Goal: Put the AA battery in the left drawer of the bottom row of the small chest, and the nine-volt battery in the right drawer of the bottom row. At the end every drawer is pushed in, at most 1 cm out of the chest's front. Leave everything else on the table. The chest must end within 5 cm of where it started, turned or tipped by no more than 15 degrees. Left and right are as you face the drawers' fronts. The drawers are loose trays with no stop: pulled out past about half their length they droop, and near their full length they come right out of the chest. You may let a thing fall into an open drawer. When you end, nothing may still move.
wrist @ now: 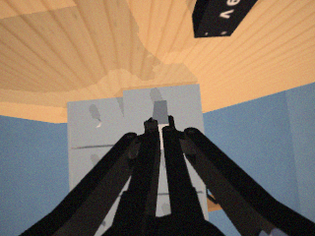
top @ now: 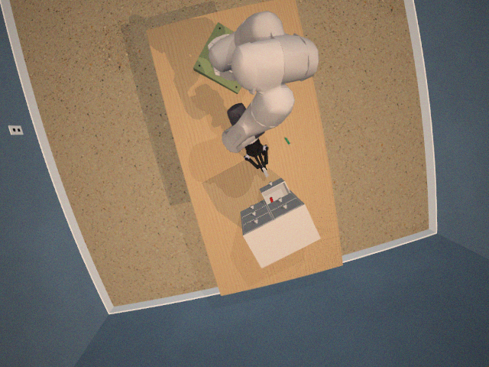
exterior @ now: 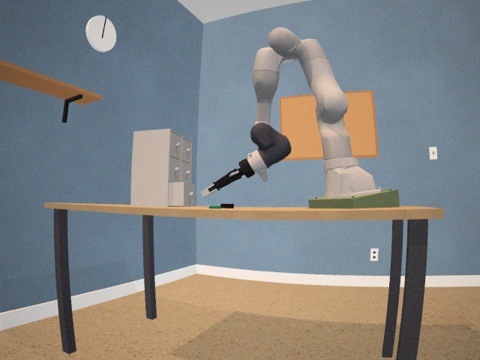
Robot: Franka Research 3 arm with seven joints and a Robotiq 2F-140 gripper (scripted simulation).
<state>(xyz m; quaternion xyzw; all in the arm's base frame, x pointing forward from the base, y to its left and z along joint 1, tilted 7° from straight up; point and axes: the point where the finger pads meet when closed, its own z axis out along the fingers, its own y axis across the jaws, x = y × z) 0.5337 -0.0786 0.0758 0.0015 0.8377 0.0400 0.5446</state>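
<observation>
The small chest (top: pixel 292 237) (exterior: pixel 151 166) (wrist: pixel 81 130) stands upright. Its left bottom drawer (top: pixel 275 185) (exterior: pixel 176 193) (wrist: pixel 139 105) is pulled partway out and looks level. A small red thing (top: pixel 271 199), likely the AA battery, lies inside it near the chest's front. The right bottom drawer and the upper drawers look pushed in. The black nine-volt battery (exterior: pixel 226 205) (wrist: pixel 217 20) lies on the table; the arm hides it in the top view. My gripper (top: pixel 265 172) (exterior: pixel 208 190) (wrist: pixel 160 110) is shut on a small light-grey thing, its tips a short way in front of the open drawer's front, around knob height.
A small green thing (top: pixel 286 140) (exterior: pixel 214 206) lies on the wooden table (top: pixel 315 173) (exterior: pixel 271 212), beside the nine-volt battery in the exterior view. The arm's green base plate (top: pixel 203 65) (exterior: pixel 337 202) is at the table's other end. Walls stand beyond the chest.
</observation>
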